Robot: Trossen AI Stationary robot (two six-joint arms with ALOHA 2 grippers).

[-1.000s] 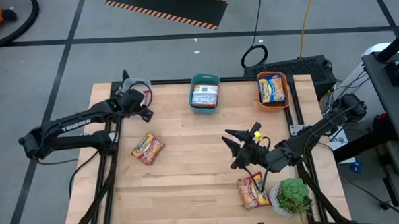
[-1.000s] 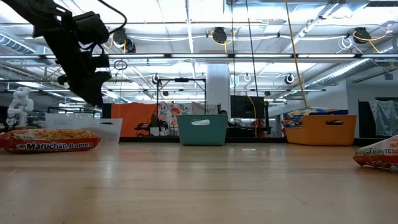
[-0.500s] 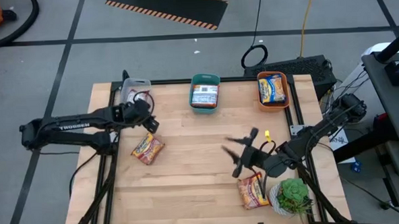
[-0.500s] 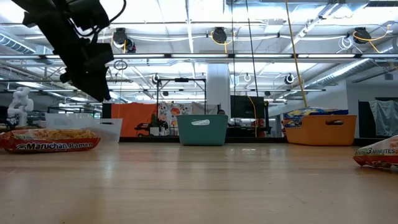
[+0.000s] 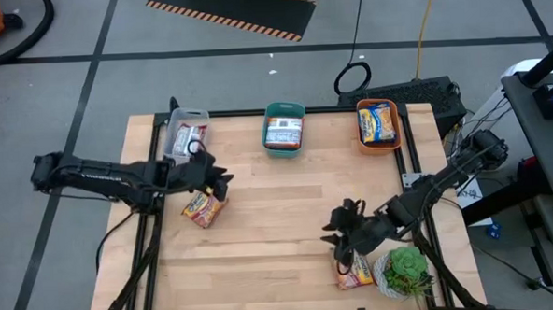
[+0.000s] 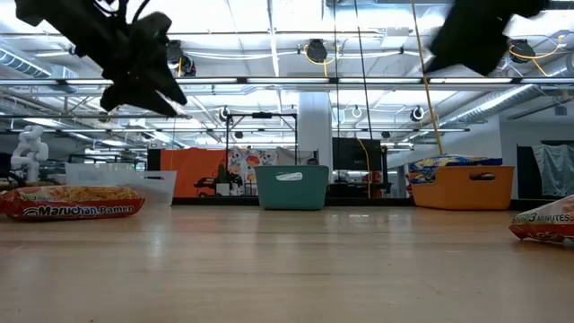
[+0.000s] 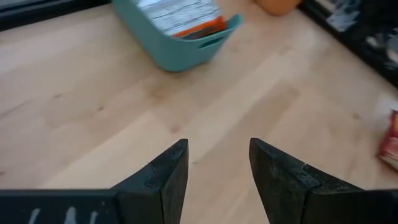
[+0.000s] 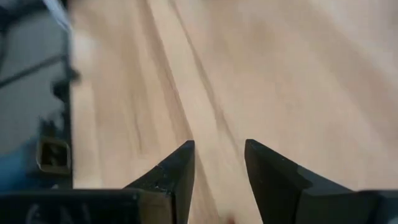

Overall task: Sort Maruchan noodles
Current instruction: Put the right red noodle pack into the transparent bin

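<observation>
One orange-red Maruchan noodle packet [image 5: 204, 207] lies flat on the table at the left, and shows as well in the low view [image 6: 72, 202]. My left gripper [image 5: 222, 183] hovers just beyond it, open and empty [image 7: 217, 146]. A second packet [image 5: 353, 269] lies near the front edge beside the plant; its end shows in the low view [image 6: 547, 222]. My right gripper [image 5: 334, 234] hangs above the table just left of this packet, open and empty [image 8: 219, 146]. More packets lie in the three bins at the far edge.
Along the far edge stand a clear bin [image 5: 186, 136], a teal bin [image 5: 285, 127] and an orange bin [image 5: 378, 122]. A green potted plant [image 5: 408, 271] sits at the near right corner. Bare wood lies in the table's middle.
My left gripper has swung from the clear bin at the far left toward the near edge and a little right, ending by the left packet. My right gripper has rolled, tipped downward and sunk toward the near edge, closer to the packet by the plant. No packet has moved.
</observation>
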